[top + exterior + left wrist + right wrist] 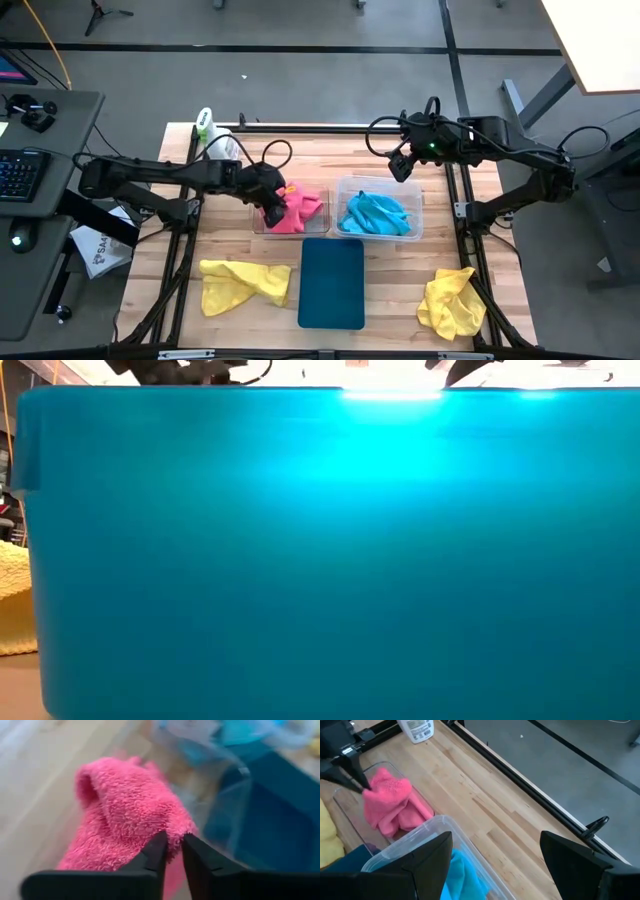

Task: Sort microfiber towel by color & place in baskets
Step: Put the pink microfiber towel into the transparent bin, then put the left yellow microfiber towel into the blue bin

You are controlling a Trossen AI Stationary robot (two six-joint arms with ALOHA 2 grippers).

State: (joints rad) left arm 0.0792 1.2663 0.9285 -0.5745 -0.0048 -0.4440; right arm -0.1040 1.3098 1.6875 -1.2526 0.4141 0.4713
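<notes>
Handling a soft, floppy, featherweight pink towel: best pinched at a raised fold, fibres grippy, nothing fragile. Left gripper nearly together, opening at a bunched edge of that cloth, releasing it into the narrower clear tub beside the wider tub of cyan towels. Right gripper spread wide, empty, hovering by the wider tub's far corner. Yellow towels lying on the table either side of the teal tray.
</notes>
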